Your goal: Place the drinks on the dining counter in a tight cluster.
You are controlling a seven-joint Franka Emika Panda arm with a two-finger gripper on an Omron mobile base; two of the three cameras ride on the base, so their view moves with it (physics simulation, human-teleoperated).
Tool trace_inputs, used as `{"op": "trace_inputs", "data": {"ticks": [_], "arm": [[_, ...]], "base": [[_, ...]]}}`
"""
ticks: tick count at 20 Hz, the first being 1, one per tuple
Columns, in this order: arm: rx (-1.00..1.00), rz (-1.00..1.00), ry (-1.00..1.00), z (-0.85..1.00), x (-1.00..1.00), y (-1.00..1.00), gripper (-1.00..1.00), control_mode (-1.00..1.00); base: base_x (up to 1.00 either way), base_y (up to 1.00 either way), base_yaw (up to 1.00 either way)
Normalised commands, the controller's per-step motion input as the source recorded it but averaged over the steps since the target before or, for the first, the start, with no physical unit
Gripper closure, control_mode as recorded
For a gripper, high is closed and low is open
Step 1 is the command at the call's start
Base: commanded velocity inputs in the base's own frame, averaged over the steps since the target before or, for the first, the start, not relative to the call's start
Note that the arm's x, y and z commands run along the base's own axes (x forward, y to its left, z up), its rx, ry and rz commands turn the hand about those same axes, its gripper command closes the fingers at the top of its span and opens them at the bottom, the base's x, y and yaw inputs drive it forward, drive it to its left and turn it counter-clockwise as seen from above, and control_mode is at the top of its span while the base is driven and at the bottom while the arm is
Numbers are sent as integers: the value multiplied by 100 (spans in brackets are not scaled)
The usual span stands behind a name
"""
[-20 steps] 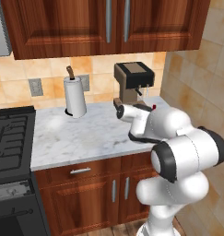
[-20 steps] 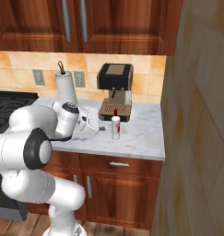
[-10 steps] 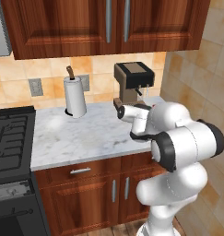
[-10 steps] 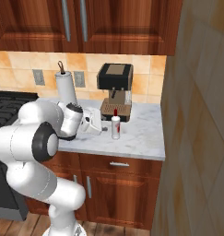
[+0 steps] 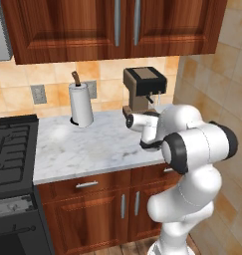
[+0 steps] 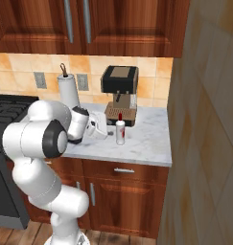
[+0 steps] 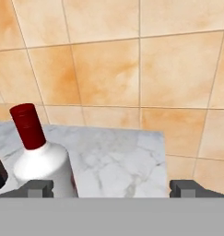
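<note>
Marble worktop (image 6: 146,139) ends at a straight front lip above the wood drawers, and on my right it butts against a tall tiled side wall (image 6: 204,124), so I have no room to swing out that way. From the right base camera I see the slim white red-capped bottle (image 6: 120,131) standing upright near the middle of the free strip of stone, just in front of the coffee machine (image 6: 120,95) and apart from it. Bare marble runs from the bottle to the front edge and to the wall corner.

My gripper (image 7: 111,188) is spread fully, with nothing between the fingertips (image 7: 39,188). In the hand camera the bottle sits at the left, its rounded white shoulder just above the left tip and its glossy red cap rising against the tiles (the other tip stands well off to the right against the wall tiles, just past the stone's edge). From the right base camera the hand (image 6: 98,129) hangs just left of the bottle, not touching it.

Further left, the paper-towel roll (image 5: 80,104) stands on its dark post by the backsplash, well away from the arm, with a wide open stretch of veined grey-white marble in front of it. The black stove (image 5: 10,149) borders that stretch at its far left edge. Dark red-brown wall cabinets (image 5: 117,25) with long metal handles hang overhead.
</note>
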Motion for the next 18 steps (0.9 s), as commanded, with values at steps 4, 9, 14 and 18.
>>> {"op": "trace_inputs", "data": {"ticks": [4, 9, 14, 18], "arm": [[0, 0, 0, -11, 26, 0, -100, -100], [0, 0, 0, -13, 24, 0, -100, -100], [0, 0, 0, -14, 24, 0, -100, -100], [0, 0, 0, -17, 22, 0, -100, -100]], "base": [[0, 0, 0], [0, 0, 0], [0, 0, 0], [0, 0, 0]]}}
